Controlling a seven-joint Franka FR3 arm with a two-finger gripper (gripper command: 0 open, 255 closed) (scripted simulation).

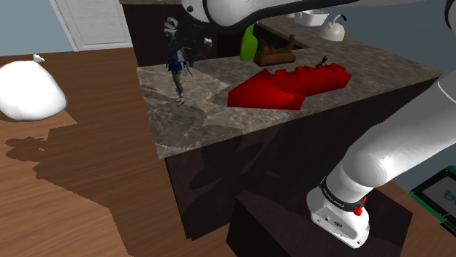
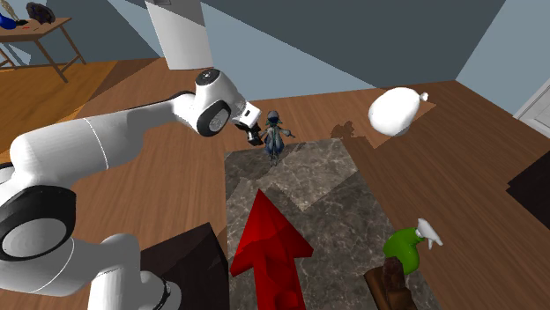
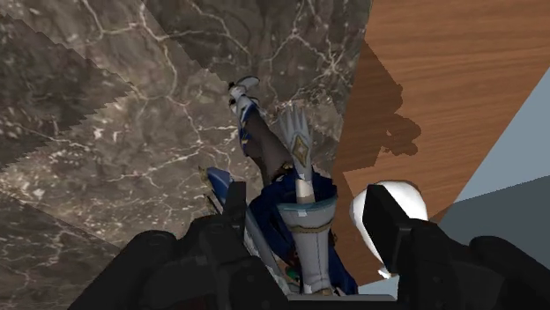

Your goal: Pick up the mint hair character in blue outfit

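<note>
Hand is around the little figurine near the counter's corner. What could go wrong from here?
1. The figurine stands close to the corner of the counter, above the floor. A nudge from the hand might tip it over the edge.
2. The fingers stand open on either side of a slim, uneven body with jutting parts. Closing may catch only an arm or the outfit, so the figurine could twist or slip when lifted.

Readable text: none.
Arm link (image 1: pixel 337 196) just above the stand (image 1: pixel 292 226): small dark print, illegible.
Green-edged panel (image 1: pixel 438 193) beside the stand: mark, illegible.
</note>
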